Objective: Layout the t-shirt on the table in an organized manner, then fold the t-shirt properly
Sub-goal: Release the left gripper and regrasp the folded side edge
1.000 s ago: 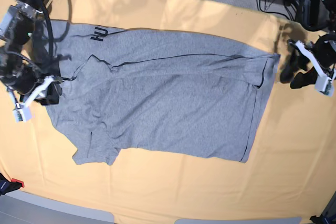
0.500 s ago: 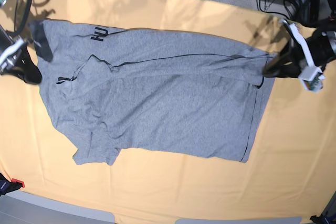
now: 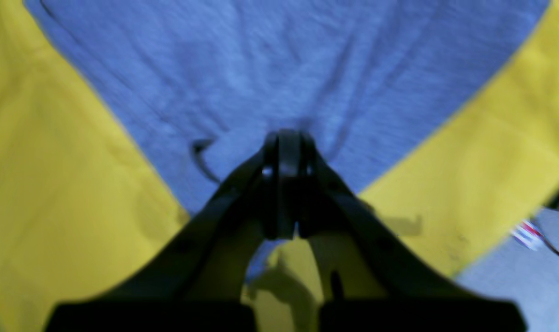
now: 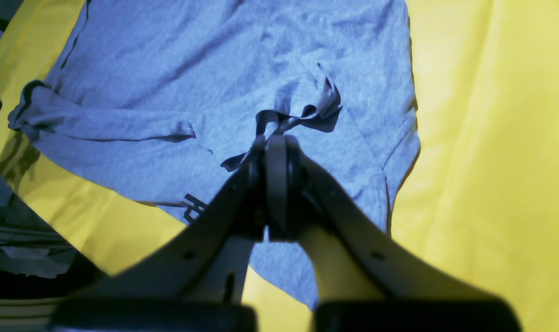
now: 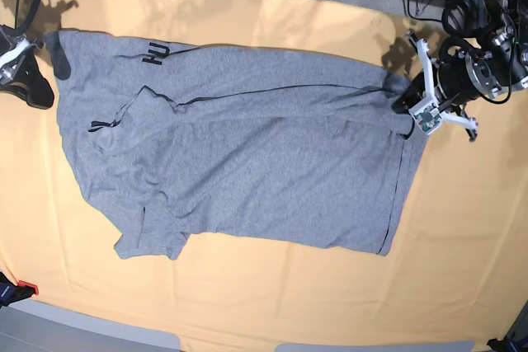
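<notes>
Both grippers are shut and empty in the air at opposite ends of the t-shirt [image 5: 247, 154], which suits the lead-up to a stretch-and-flatten step in the layout stage. Largest in the scene is the table [image 5: 272, 302], draped in yellow-orange cloth, with the grey shirt spread sideways across its middle, mostly flat but creased along its upper half. One sleeve lies at the near-left edge, and a bit of black lettering [image 5: 154, 54] shows near the far-left corner.

At the shirt's right end in the base view, the left gripper [image 3: 286, 138] has its jaws closed in the air above the hem, holding nothing. At the other end, the right gripper [image 4: 275, 140] is shut on nothing, high above the table beyond the shirt's edge.

Holding neither end, the arms cannot yet pull the shirt taut before any fold; folding itself looks not yet begun.
</notes>
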